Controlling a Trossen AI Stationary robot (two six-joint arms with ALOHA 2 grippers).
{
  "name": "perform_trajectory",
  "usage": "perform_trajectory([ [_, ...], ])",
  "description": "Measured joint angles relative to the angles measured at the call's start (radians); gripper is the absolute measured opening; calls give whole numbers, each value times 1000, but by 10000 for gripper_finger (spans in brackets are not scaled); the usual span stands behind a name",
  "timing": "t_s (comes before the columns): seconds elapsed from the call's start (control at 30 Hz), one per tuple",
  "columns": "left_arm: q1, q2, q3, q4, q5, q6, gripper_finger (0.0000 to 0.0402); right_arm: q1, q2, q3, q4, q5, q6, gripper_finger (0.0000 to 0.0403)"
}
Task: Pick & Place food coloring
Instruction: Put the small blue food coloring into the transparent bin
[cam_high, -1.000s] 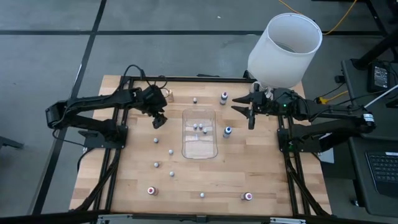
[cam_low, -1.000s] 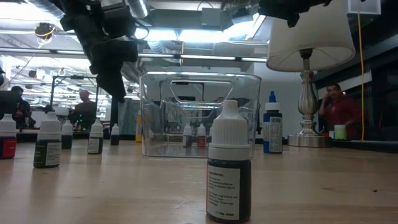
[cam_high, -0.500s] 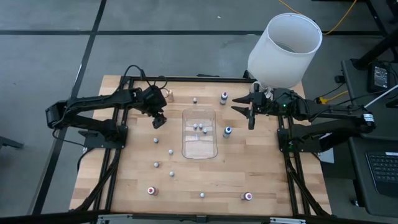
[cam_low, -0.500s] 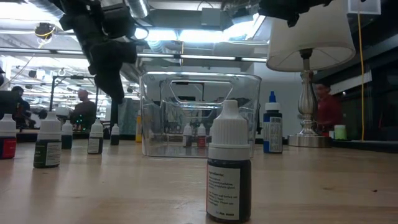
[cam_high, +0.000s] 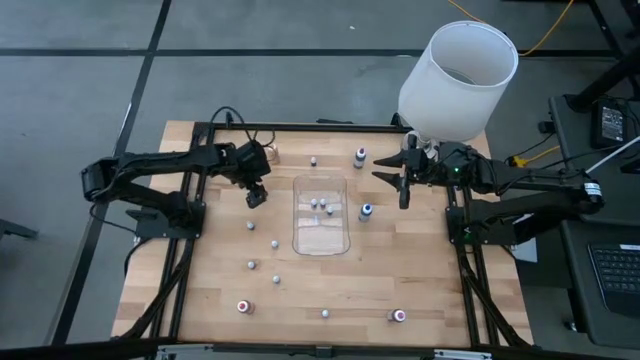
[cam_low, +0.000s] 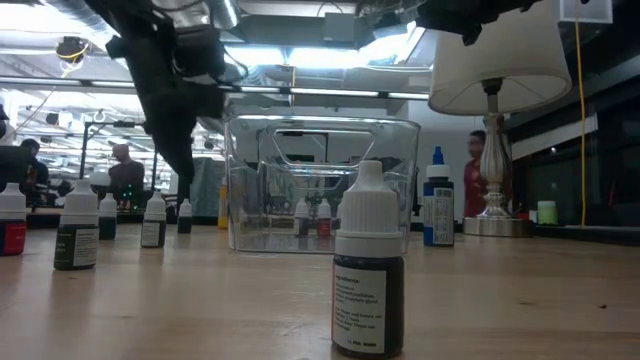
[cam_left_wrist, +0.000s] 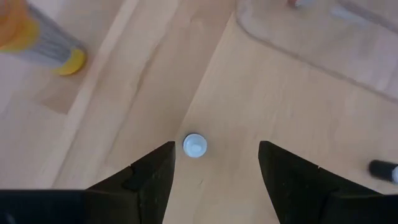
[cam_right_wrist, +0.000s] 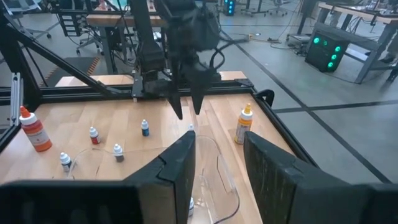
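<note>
Bottle of food coloring (cam_left_wrist: 194, 145), white cap up, stands on the table (cam_high: 420, 280) beside the clear tray (cam_high: 321, 235), directly below and between the spread fingers (cam_left_wrist: 149, 180) of your left tool (cam_high: 256, 196), untouched. You should find it light, rigid and easily tipped; close on the body beneath the cap. Your right tool (cam_high: 402, 190) waits released near the lampshade (cam_high: 458, 80).
</note>
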Motion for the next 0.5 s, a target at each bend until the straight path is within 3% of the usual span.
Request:
perform_trajectory([
  [0.5,2,225,-1,70,-36,30,214,5,0,-1,0,-16,28,138],
])
